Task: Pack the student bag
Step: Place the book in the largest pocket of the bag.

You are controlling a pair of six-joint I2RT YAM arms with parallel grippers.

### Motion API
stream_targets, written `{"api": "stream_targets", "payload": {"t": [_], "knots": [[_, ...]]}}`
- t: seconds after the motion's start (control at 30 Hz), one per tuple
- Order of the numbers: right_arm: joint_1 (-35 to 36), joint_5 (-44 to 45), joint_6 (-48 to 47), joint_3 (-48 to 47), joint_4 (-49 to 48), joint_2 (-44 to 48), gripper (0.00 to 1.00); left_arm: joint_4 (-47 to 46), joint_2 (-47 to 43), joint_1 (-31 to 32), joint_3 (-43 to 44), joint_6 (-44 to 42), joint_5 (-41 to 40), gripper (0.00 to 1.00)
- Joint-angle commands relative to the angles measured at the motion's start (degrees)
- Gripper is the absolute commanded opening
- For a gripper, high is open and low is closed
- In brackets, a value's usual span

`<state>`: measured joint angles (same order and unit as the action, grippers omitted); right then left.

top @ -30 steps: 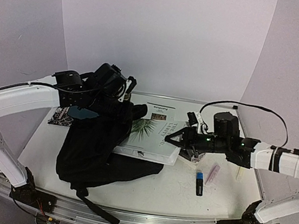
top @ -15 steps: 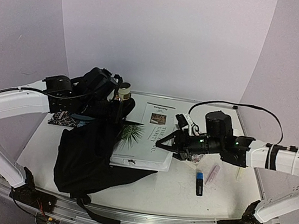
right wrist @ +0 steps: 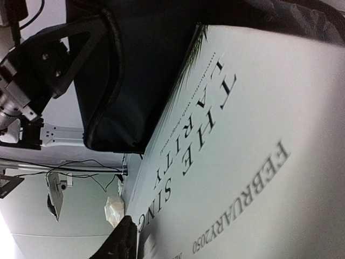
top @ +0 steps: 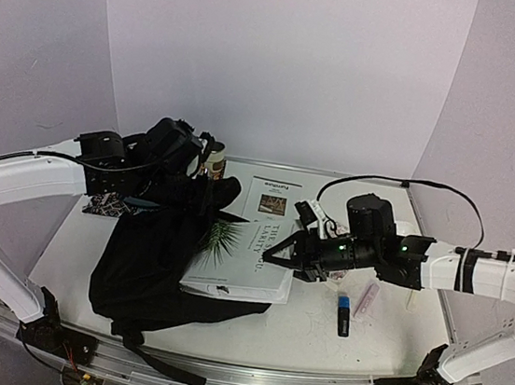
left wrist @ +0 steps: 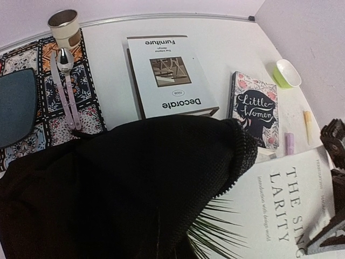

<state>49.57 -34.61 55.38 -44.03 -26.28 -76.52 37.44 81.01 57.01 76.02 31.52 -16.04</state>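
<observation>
The student bag (top: 151, 255) is a floppy black backpack lying at the left, with its mouth lifted. My left gripper (top: 201, 174) is shut on the bag's upper rim and holds it up. In the left wrist view the black fabric (left wrist: 108, 189) hides its fingers. A large white book (top: 250, 253), "The Singularity", lies with its left end inside the bag's mouth. My right gripper (top: 280, 254) is shut on the book's right edge. In the right wrist view one dark finger (right wrist: 121, 240) shows at the edge of the book (right wrist: 253, 135), with the bag (right wrist: 124, 81) beyond.
A "Decorate" book (left wrist: 167, 75), a "Little Women" book (left wrist: 253, 108) and a green bowl (left wrist: 287, 73) lie at the back. A cup (left wrist: 63, 24), a spoon (left wrist: 67, 86) and a teal plate (left wrist: 16, 105) rest on a patterned mat (top: 104, 204). A blue-and-black marker (top: 344, 314) lies at front right.
My right gripper has moved left with the white book, sliding it deeper into the bag's mouth. My left gripper has dropped a little and shifted left with the bag's rim.
</observation>
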Motion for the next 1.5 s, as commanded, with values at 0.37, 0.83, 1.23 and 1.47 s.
{"api": "stream_targets", "payload": {"t": [0.37,0.83,1.23,1.47], "knots": [[4.4,-2.4,2.9,-13.7,-20.2,-19.8,0.42,-7.8,-5.5,0.0,4.4,-3.8,15.7,0.00],[5.8,1.2,6.6,-20.0,-24.3,-35.7,0.55,-9.7,-10.1,0.0,0.7,-3.1,13.8,0.00],[6.0,5.0,-3.4,-27.5,0.2,-33.8,0.90,-5.5,-10.9,0.0,-6.4,-4.4,6.7,0.00],[6.7,8.3,-7.1,-27.0,12.3,-28.4,0.98,-3.2,-10.7,-0.1,-8.1,-4.9,5.5,0.00]]}}
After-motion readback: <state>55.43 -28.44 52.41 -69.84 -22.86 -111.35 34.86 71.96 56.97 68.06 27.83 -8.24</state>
